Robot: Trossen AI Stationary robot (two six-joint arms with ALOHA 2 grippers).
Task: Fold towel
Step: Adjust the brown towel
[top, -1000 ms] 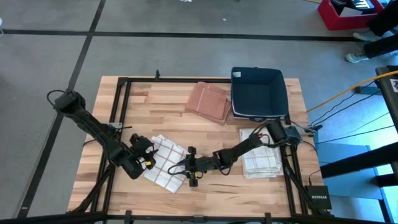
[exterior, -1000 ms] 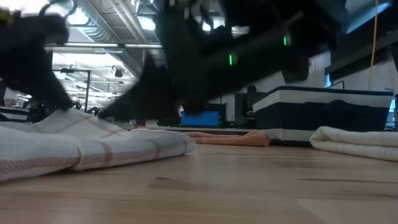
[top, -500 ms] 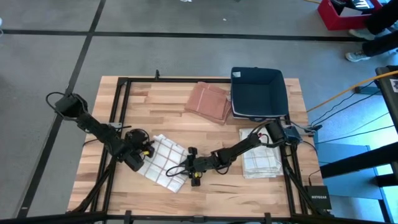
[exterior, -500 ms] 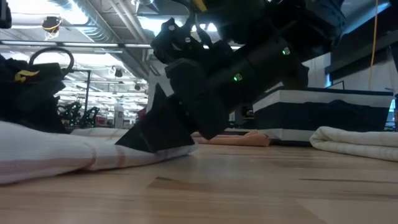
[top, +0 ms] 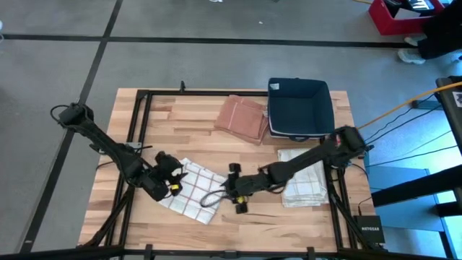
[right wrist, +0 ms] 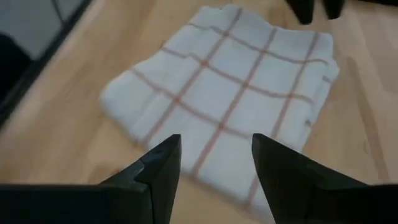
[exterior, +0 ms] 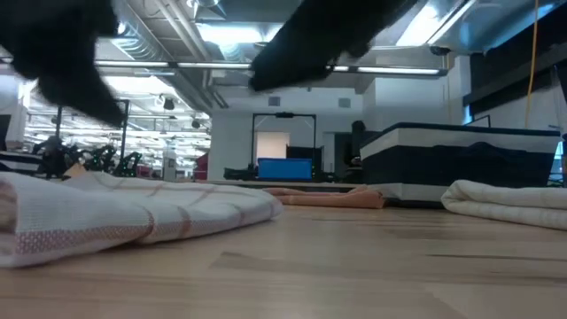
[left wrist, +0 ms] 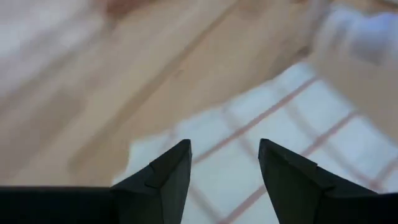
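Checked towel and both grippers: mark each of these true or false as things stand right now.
1. The checked towel lies folded on the table. True.
2. The right gripper is clamped on the checked towel. False: its jaws are open and empty, just off the towel's edge.
3. The left gripper is open at the towel's other side. True.
4. The reddish-brown cloth sits inside the dark bin. False: it lies on the table beside the bin.
5. A folded pale towel lies below the bin in the high view, near the right arm. True.
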